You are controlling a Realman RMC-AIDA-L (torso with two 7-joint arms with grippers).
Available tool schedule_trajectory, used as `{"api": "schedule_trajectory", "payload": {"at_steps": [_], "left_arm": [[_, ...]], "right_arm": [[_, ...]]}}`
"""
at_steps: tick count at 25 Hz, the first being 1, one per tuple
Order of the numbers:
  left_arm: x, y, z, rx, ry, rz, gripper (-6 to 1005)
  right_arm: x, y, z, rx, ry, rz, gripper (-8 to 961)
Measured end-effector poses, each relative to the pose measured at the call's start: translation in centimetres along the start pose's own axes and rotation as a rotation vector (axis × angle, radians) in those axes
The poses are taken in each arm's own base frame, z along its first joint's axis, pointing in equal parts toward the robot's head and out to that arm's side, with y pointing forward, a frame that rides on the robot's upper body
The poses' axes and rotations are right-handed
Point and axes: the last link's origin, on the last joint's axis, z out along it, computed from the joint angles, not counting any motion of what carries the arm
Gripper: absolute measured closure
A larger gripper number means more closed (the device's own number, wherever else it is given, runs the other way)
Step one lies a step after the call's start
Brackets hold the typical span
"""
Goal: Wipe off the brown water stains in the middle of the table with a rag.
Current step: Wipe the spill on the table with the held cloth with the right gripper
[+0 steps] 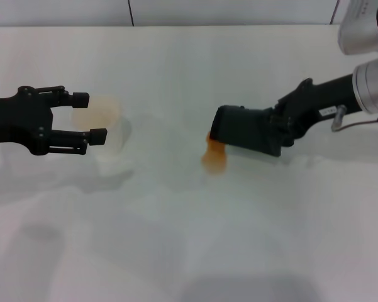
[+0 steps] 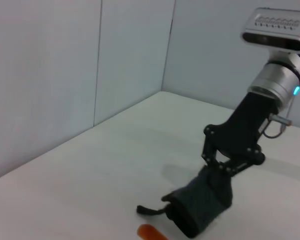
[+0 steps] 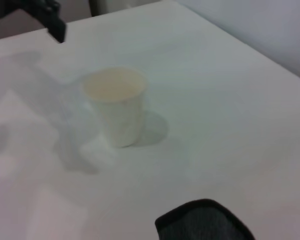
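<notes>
The brown water stains (image 1: 214, 157) form a small orange puddle in the middle of the white table (image 1: 189, 245); a sliver of them shows in the left wrist view (image 2: 152, 232). A dark grey rag (image 1: 245, 129) is held over the puddle's right upper end, and my right gripper (image 1: 282, 126) is shut on its back. The left wrist view shows the same rag (image 2: 199, 205) clamped by that gripper (image 2: 232, 167). Its front edge (image 3: 204, 222) shows in the right wrist view. My left gripper (image 1: 91, 117) is open at the left, holding nothing.
A white paper cup (image 1: 107, 129) with a faint orange tint inside stands upright just right of the left gripper's fingertips (image 1: 99, 134), apart from them; the right wrist view shows the cup (image 3: 115, 105) too. Pale walls border the table's far edge (image 2: 130, 105).
</notes>
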Motion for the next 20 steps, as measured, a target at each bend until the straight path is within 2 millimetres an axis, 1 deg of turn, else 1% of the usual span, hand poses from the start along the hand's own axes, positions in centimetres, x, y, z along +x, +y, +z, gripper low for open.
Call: {"api": "schedule_trajectory", "payload": {"at_steps": [6,10,20], "left_arm": [[-0.1,0.0,0.0,0.001,0.0,-0.002,128],[0.0,0.0,0.0,0.001,0.002,-0.001,128],[0.2,0.0,0.1,0.0,0.009,0.007,128]], "right_arm": [[0.5,1.6,0.6,-0.052,0.0,-0.008,875],[1.0,2.5,1.4,-0.084,0.029,-0.018,875],[1.4,3.8,3.3,-0.122,0.083,-0.049,875]]}}
